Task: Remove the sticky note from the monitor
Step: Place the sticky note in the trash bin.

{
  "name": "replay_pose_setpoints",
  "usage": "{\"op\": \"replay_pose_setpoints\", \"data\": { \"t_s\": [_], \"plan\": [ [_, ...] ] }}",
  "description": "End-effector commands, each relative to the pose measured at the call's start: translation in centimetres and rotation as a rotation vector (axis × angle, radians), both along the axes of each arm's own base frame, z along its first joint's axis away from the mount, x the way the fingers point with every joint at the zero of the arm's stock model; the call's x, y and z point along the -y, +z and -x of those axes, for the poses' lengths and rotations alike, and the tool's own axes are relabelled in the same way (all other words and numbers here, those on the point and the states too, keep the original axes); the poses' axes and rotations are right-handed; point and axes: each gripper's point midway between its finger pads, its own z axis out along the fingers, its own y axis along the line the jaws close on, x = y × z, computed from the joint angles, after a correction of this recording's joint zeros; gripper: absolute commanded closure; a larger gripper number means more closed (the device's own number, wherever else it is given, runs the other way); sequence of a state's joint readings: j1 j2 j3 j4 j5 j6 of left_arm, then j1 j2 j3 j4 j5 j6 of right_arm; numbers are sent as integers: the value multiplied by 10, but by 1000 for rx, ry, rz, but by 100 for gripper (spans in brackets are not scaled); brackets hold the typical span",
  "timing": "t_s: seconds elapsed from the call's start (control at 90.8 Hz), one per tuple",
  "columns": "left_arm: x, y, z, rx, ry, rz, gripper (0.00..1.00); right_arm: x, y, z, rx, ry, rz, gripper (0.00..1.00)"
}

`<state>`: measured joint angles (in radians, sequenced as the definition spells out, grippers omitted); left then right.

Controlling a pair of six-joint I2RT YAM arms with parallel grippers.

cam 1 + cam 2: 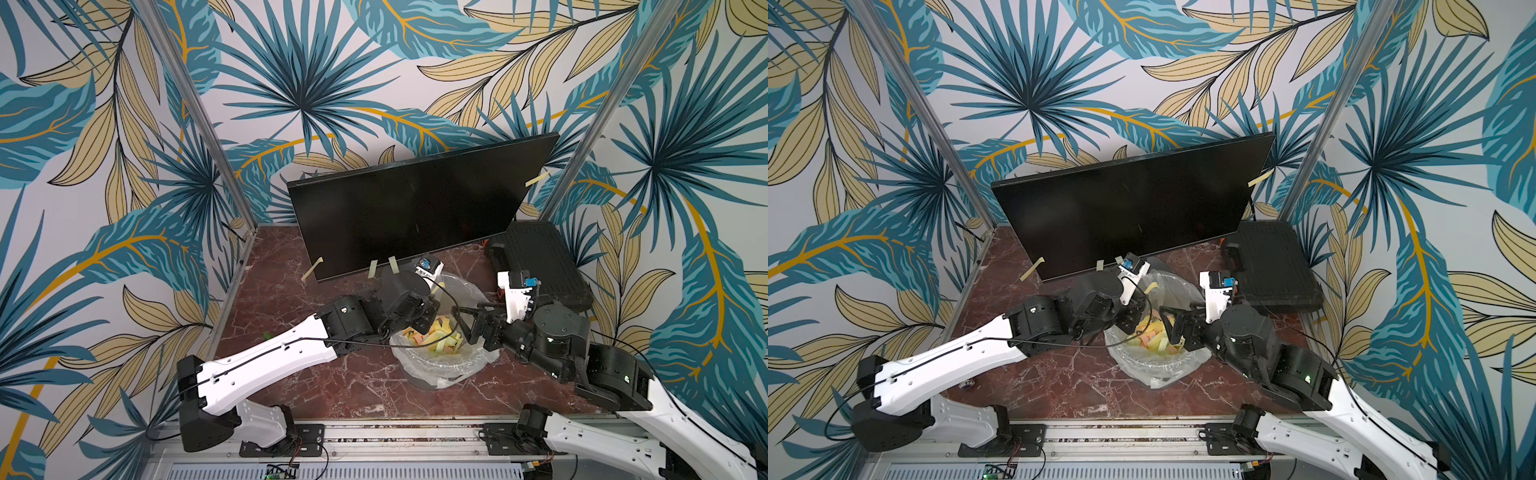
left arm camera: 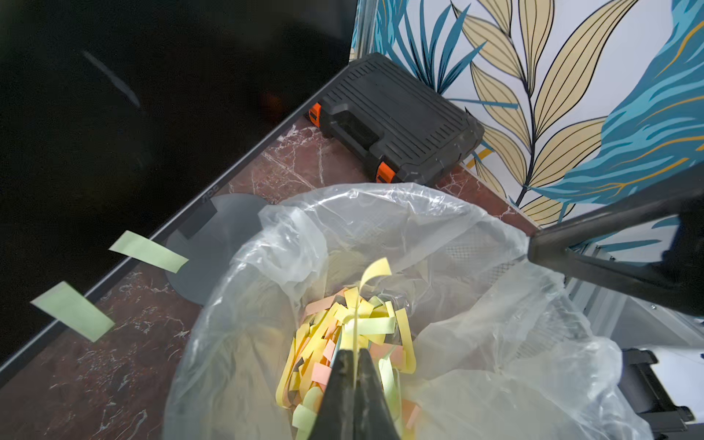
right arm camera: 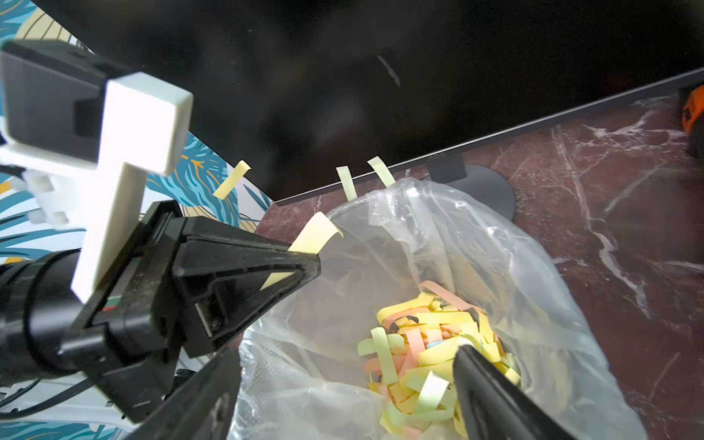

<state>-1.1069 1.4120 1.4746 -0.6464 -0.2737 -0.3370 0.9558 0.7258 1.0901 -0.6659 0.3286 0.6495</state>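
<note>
left gripper [image 2: 352,354] clamps sticky note [image 2: 375,269], stand [image 2: 224,244] half-hidden

Top views overhead, facing monitor [image 1: 415,208]; wrist views close above bin [image 2: 438,228].

Low in frame: fingers [image 2: 341,384] of the left gripper [image 2: 354,354], pressed together on a yellow sticky note [image 2: 376,268] seen edge-on, curling over at its free end. Directly beyond, a bin lined with a clear plastic bag [image 2: 266,244], heaped with yellow, green and pink paper strips [image 2: 365,327]. Beside the bag, a round grey stand base [image 2: 213,247] under the monitor [image 2: 114,133] — dark, glossy. On its lower bezel, a pale green note [image 2: 148,252] and a second pale green note [image 2: 72,310], ends hanging over the red marble table [image 2: 297,160]. Farther off, a black ribbed case [image 2: 400,110] with orange latches, close to the leaf-print wall [image 2: 571,76]. At the bag's rim, tip of a lone black finger [image 2: 594,253] of the right arm.
</note>
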Motion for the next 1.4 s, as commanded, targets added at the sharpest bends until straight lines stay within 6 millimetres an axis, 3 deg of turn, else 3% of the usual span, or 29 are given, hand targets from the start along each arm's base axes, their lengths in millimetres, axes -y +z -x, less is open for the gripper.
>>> {"op": "replay_pose_setpoints", "data": {
  "t_s": [0.0,0.209,0.463,0.595,0.672,0.892,1.068,1.388],
  "plan": [
    [6,11,-3,37,6,16,89,13,-15,0,-27,-51,32,10],
    [11,3,-3,43,8,-12,64,11,-18,1,-41,-46,38,10],
    [-2,24,-6,92,49,19,40,9,-14,0,-36,-39,46,9],
    [-21,41,-8,144,103,32,20,9,-10,-1,-25,-41,45,9],
    [-36,50,-9,175,142,32,1,7,-9,-3,-22,-38,49,9],
    [-95,62,-10,249,280,7,0,-5,0,-6,-11,-6,50,7],
    [-160,65,-8,249,411,59,0,-22,7,-10,-3,39,44,6],
    [-262,43,0,244,648,84,0,-66,23,-18,4,157,26,6]
  ]
}}
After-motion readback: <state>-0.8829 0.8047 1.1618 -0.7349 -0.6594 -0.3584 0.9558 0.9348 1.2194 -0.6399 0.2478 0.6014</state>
